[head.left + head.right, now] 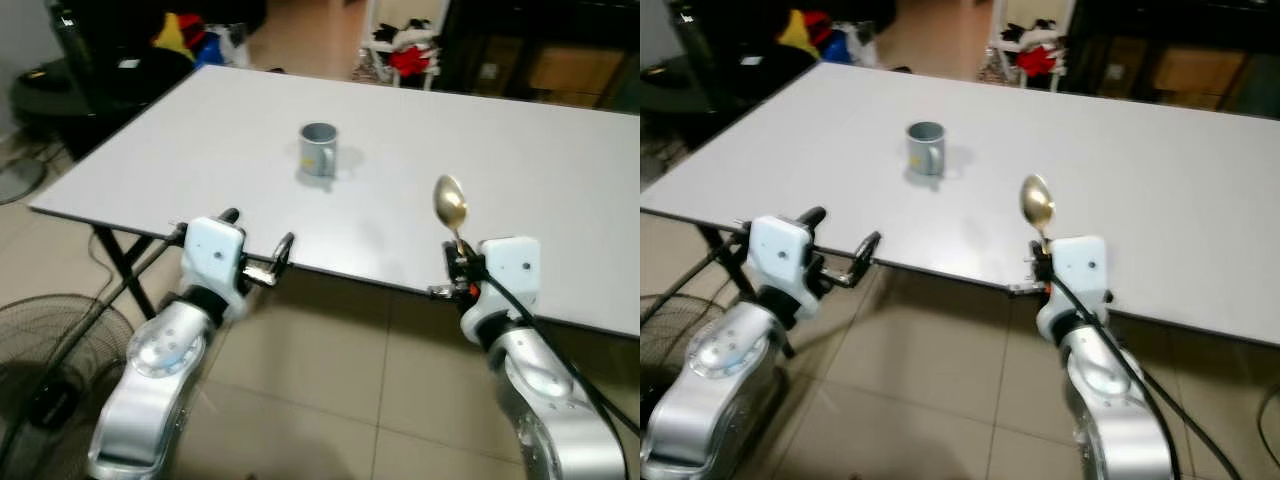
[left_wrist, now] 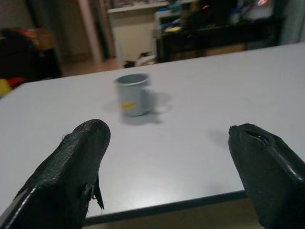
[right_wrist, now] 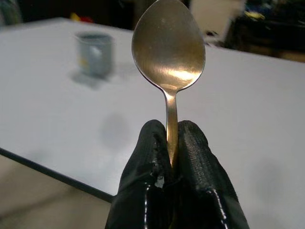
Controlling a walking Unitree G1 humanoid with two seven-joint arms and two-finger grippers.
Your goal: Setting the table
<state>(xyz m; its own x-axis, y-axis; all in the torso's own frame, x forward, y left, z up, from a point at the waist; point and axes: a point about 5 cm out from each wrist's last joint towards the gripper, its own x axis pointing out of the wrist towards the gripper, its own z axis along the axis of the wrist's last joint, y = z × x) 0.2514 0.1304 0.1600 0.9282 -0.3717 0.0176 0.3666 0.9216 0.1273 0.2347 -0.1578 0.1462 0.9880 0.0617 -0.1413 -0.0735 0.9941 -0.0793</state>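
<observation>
Right wrist view shows the right gripper (image 3: pixel 172 157) with its 2 black fingers pinched tight on the handle of a gold-coloured spoon (image 3: pixel 168 47), high on the handle, and the bowl stands upright and clear above the fingertips. From the head views, this gripper sits at the near edge of the white table (image 1: pixel 520 160), right of centre, with the spoon's bowl raised over the tabletop.

A grey mug (image 1: pixel 318 149) stands upright on the table, further in and left of the spoon, well apart from both arms; its handle looks to face the near right. It is the 1 item already set, so the spoon most likely belongs somewhere near it.

The left gripper (image 1: pixel 256 240) hovers at the near edge on the left, its 2 fingers spread wide and holding nothing, pointing toward the mug. It seems kept ready rather than in use while the right arm carries the spoon.
</observation>
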